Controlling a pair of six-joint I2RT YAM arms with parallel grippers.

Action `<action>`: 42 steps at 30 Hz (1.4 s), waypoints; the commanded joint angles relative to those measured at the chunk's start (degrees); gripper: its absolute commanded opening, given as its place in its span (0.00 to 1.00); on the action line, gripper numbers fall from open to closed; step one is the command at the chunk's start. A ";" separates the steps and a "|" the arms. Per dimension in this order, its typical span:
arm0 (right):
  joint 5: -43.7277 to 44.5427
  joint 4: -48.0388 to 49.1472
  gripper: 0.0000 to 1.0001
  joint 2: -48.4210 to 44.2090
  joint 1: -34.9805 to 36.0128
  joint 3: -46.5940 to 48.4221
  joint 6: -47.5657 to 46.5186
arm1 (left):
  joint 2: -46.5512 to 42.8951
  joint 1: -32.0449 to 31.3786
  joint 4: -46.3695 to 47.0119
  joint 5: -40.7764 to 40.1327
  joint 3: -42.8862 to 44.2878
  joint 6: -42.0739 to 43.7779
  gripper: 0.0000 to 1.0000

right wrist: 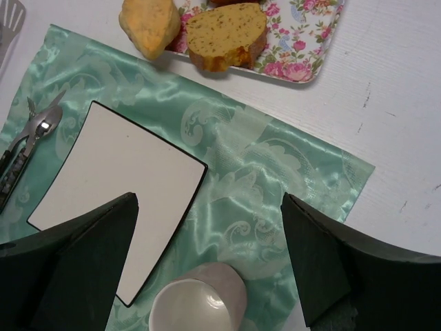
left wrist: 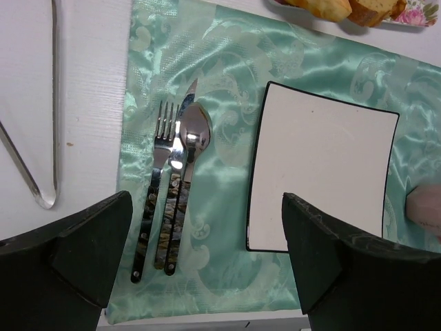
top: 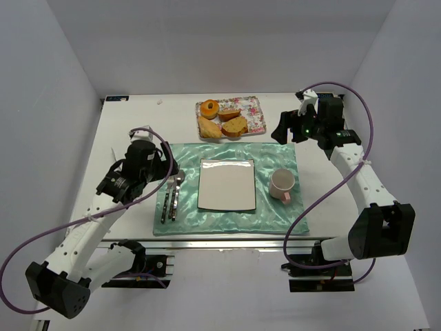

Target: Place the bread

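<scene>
- Bread [right wrist: 227, 34]: three pieces, all on the floral tray [top: 256, 118], beyond the far edge of the plate [top: 227, 184].
- Pale oval wedge [top: 209, 127]: nearest the plate's far-left corner, at the tray's near-left corner.
- Browner crusted slice [top: 235, 125]: just right of the wedge, beyond the middle of the plate's far edge.
- Second crusted slice [top: 229, 114]: behind the first, farther from the plate.
- Round orange bun [top: 209, 108], dark-centred: on the same tray, behind the wedge as seen from the plate.
- Plate: square, white, black-rimmed, centred on the green satin placemat [top: 275, 155].
- Fork [left wrist: 157, 179], spoon [left wrist: 191, 152] and knife [left wrist: 190, 93]: side by side on the placemat, left of the plate, the knife partly hidden under the spoon.
- Pink cup [top: 282, 183]: upright on the placemat, just right of the plate.
- Left jaws: spread wide, grasping nothing, above the placemat left of the plate, near the cutlery.
- Right jaws: spread wide, grasping nothing, raised above the surface [top: 138, 124] beyond the plate's far-right corner.
</scene>
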 commanded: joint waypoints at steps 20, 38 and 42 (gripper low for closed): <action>-31.44 -0.80 0.89 4.10 0.89 0.38 -13.95 | 15.07 16.00 -14.50 -4.79 -0.37 -3.43 0.98; -30.65 1.93 0.89 4.62 0.72 0.73 -8.94 | 38.02 31.12 7.28 3.73 -0.01 13.27 0.98; -30.74 0.17 0.89 5.68 0.54 2.84 -9.72 | 41.98 31.13 11.94 4.79 2.44 14.33 0.93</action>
